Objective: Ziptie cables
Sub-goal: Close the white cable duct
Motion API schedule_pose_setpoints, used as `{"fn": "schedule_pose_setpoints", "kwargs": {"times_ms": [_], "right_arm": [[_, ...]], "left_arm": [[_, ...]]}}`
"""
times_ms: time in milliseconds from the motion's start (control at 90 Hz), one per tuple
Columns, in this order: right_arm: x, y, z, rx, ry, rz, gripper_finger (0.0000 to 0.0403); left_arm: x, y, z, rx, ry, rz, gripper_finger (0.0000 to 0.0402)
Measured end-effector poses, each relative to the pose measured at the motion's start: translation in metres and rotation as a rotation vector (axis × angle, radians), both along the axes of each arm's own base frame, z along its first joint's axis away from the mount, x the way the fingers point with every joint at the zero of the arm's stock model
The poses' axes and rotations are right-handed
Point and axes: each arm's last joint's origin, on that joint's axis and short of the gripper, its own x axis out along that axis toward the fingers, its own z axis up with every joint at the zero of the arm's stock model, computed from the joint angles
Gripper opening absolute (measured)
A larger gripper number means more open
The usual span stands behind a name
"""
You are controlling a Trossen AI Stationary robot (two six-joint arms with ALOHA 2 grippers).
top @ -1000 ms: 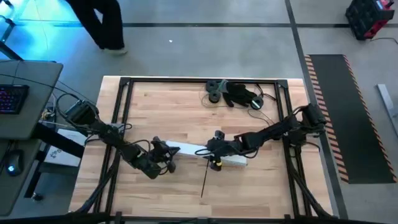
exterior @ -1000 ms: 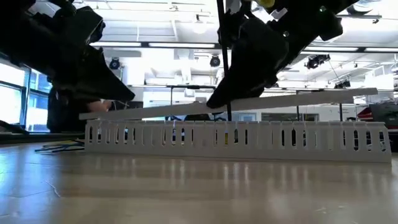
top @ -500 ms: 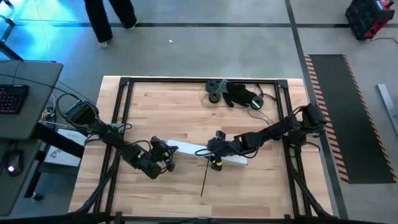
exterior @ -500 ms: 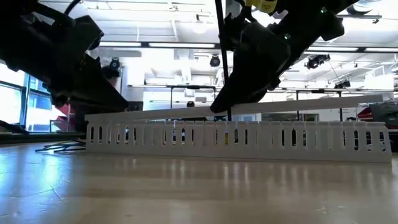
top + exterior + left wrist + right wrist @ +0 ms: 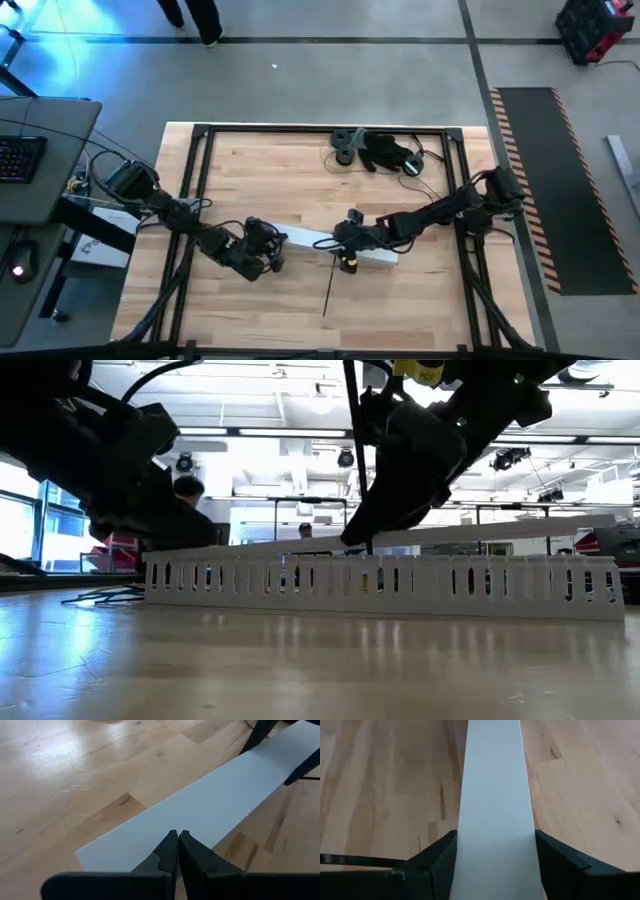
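A white slotted cable duct (image 5: 380, 585) lies across the middle of the table. A long flat white strip (image 5: 500, 532) slants just above it, higher at the end on the right of the low view. My right gripper (image 5: 345, 243) is shut on this strip near its middle. My left gripper (image 5: 272, 248) is shut, its tips on the strip's left end (image 5: 150, 835). Thin dark wires, the cables (image 5: 100, 597), lie on the table past the duct's end in the low view. My left gripper presses its shut fingertips (image 5: 178, 836) on the strip's flat top face (image 5: 200, 815), close to the strip's left end, slanting down from the table's left. My right gripper pinches the strip's two long edges (image 5: 460, 845) between its widely spaced fingers, coming from above and lying across the strip. The strip sits tilted in the hold, just over the duct.
A straight thin dark zip tie tail stands up from the duct. A pile of dark parts (image 5: 375, 150) sits at the far edge. Black frame rails (image 5: 200, 200) run along the table's sides.
My left gripper has shifted a little toward the table's right and far side. The strip's left end has come down toward the duct, so the strip lies flatter than before. Its right part has stayed in my right gripper.
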Motion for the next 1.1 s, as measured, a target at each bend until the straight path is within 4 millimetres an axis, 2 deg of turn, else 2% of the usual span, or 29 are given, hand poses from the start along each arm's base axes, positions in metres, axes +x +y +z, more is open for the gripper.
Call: {"fn": "schedule_pose_setpoints", "kwargs": {"times_ms": [211, 244, 289, 544, 733, 822, 967, 1100], "right_arm": [[-0.001, -0.001, -0.001, -0.013, 0.01, -0.012, 0.0204], [-0.001, -0.001, -0.001, -0.016, 0.01, -0.015, 0.0176], [-0.001, -0.001, -0.002, -0.019, 0.013, -0.023, 0.0165], [0.0, -0.002, -0.007, -0.072, 0.028, -0.028, 0.0162], [0.0, -0.001, -0.001, -0.111, 0.0, 0.034, 0.0161], [-0.004, 0.001, 0.008, -0.126, -0.003, 0.066, 0.0161], [-0.016, 0.015, 0.025, -0.108, 0.003, 0.227, 0.0162], [-0.028, 0.032, 0.019, -0.145, 0.083, 0.334, 0.0162]], "left_arm": [[0.0, 0.0, 0.0, -0.003, 0.007, -0.003, 0.0], [0.0, 0.0, -0.001, -0.006, 0.011, -0.007, 0.0], [-0.001, 0.0, -0.001, -0.004, 0.016, -0.009, 0.0], [-0.001, 0.001, -0.002, -0.001, 0.019, -0.007, 0.0], [-0.001, 0.001, -0.002, 0.0, 0.018, -0.006, 0.0], [-0.001, 0.001, -0.002, -0.001, 0.017, -0.006, 0.0], [-0.001, 0.001, -0.001, -0.001, 0.014, -0.005, 0.0], [0.0, 0.0, -0.001, -0.003, 0.011, -0.005, 0.0]]}}
